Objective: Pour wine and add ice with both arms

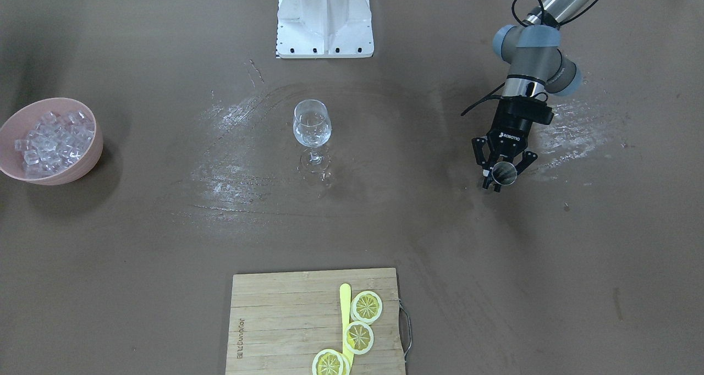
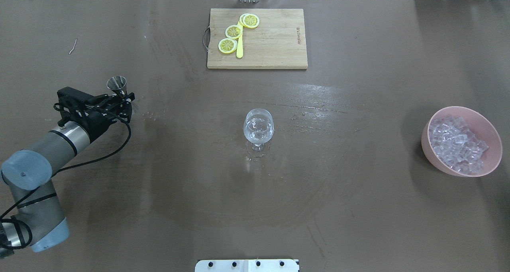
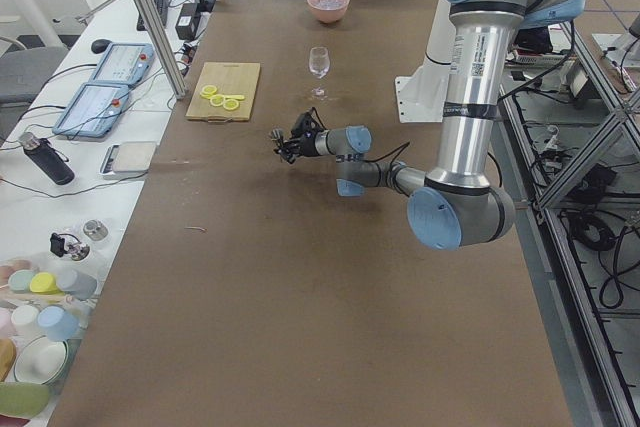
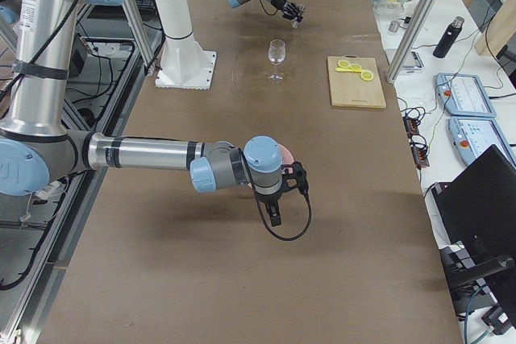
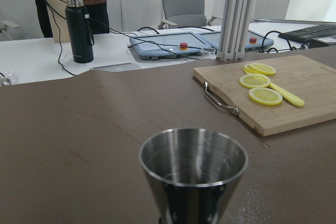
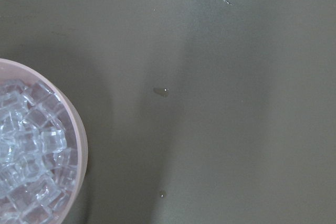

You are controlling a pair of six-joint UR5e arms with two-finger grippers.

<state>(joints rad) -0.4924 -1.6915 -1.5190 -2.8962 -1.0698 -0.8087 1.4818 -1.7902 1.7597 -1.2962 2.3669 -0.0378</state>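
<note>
A stemmed wine glass stands mid-table and holds a little clear wine. My left gripper lies low and level over the table, shut on a steel jigger, which stays upright. The jigger fills the bottom of the left wrist view and also shows in the overhead view. Ice cubes fill a pink bowl, also seen overhead. My right gripper hangs fingers-down beside the bowl. It shows only in the exterior right view, and it is open. The right wrist view shows ice.
A wooden cutting board with four lemon slices and a yellow stick lies at the table edge opposite the robot. The white pedestal base stands behind the glass. Wet streaks mark the table around the glass.
</note>
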